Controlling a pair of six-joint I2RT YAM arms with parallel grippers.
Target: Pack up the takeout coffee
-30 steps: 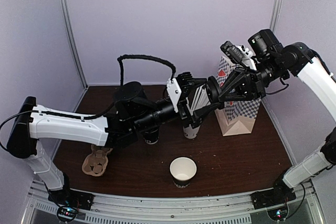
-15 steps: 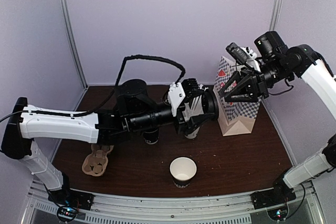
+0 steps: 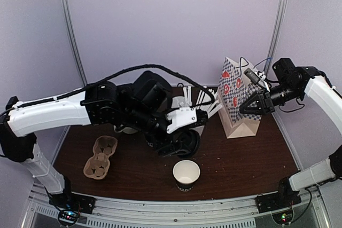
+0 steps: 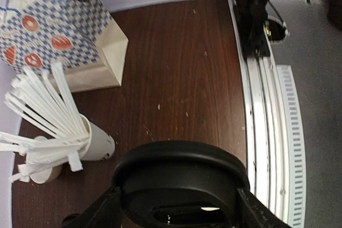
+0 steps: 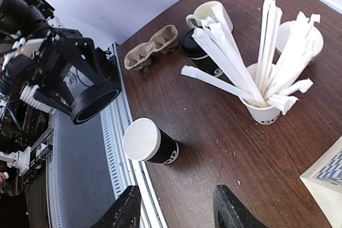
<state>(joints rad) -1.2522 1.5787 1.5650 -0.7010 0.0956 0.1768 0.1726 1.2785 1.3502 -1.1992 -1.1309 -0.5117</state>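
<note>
At the far left of the table, near the front, a cardboard carrier lies flat with both of its wells bare. Behind it, in the right wrist view, stand a cream mug and, just beside it, the lidded cup, black with its black lid on.

Next comes the left gripper. Its fingers are clamped on opposite edges of the loose black lid, which is held clearly tilted and clear of the wood. From above, the lid sits just behind and a little to the left of the open cup. That cup stands upright near the front edge with its white inside showing. Lid and cup are apart. How far the lid hangs above the rim is hard to judge from these angles.

Further right and back, a white cup of stirrers fans its white sticks outward, with a second white cup close behind it. Right of that stands the blue-checked paper bag, upright with its handles up.

At the far right, the right gripper is raised beside the upper part of the bag. Its fingers are spread with nothing between them, well apart from both black cups.
</note>
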